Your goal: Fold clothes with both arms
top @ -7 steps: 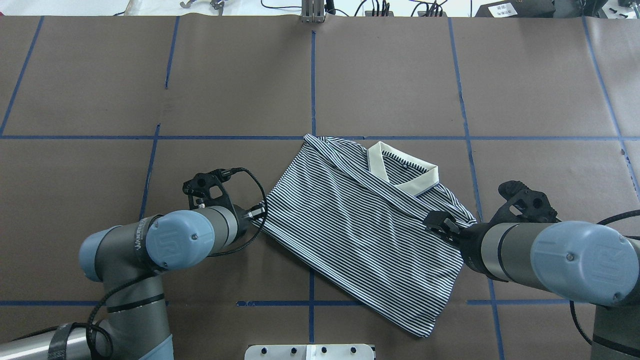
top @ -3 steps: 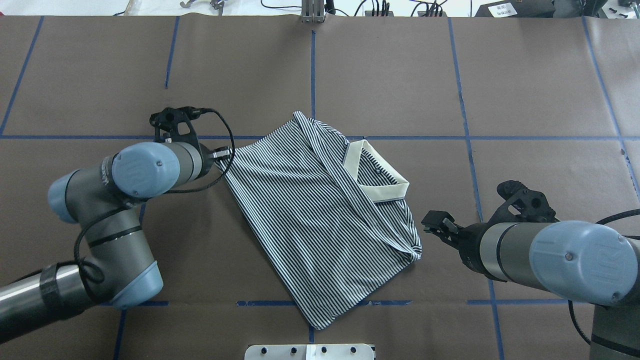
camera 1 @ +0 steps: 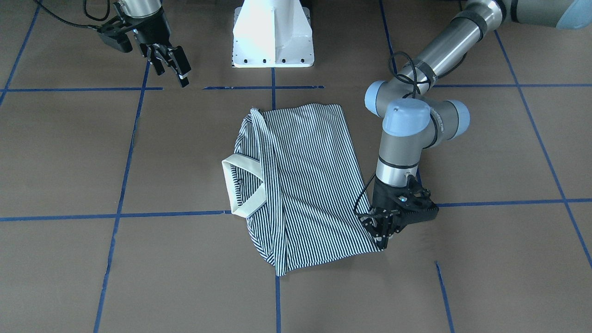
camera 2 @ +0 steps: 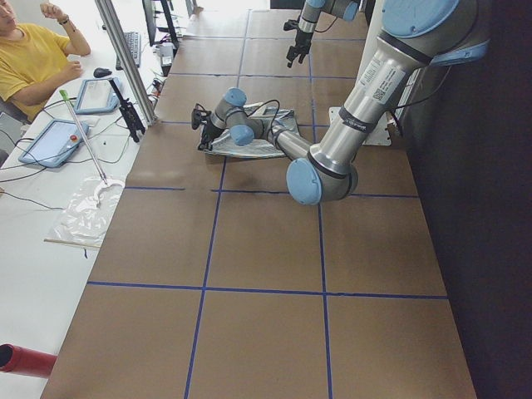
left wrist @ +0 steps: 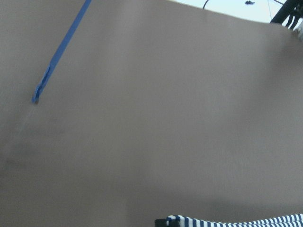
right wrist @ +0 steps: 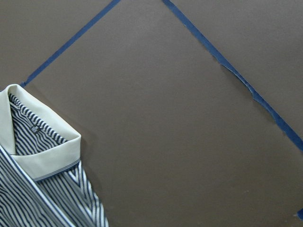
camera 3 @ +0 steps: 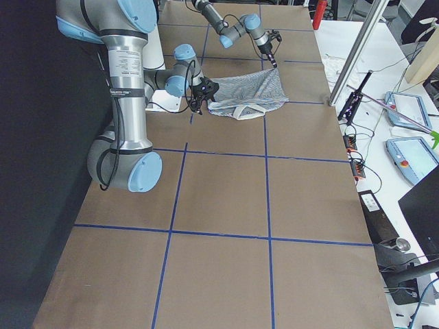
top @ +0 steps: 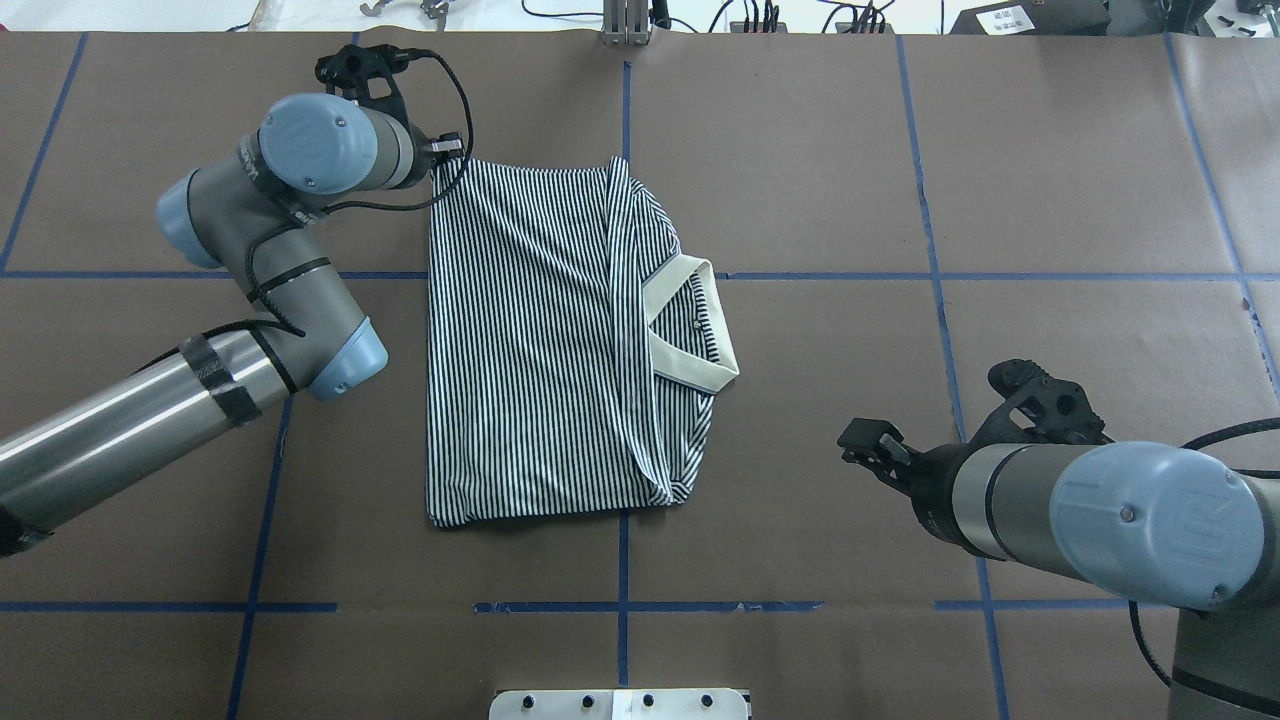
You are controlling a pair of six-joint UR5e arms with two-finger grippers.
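My left arm [top: 250,230] reaches far out across the desk [top: 1050,150]. Its elbow is folded back and its last wrist link slants downward, so the left pincer [camera 1: 383,235] points down at the surface. That pincer is clamped on the corner of the polo shirt [top: 530,340] farthest from the base. The wrist camera shows a sliver of striped cloth right at a black fingertip.

From that pinched corner the shirt lies flat on the desk, folded into a rough rectangle. Its long axis runs from the left pincer back toward the robot's base, and the stripes follow the same line. The cream collar [top: 690,330] sits midway along the edge farthest from the left pincer, its opening turned away from the right pincer [top: 866,442].

My right arm [top: 1080,510] is held up, its wrist pointing down at the desk. Its pincer hangs above the desk with fingers parted, holding nothing. The shirt's nearest edge is well apart from it, out past its fingertips.
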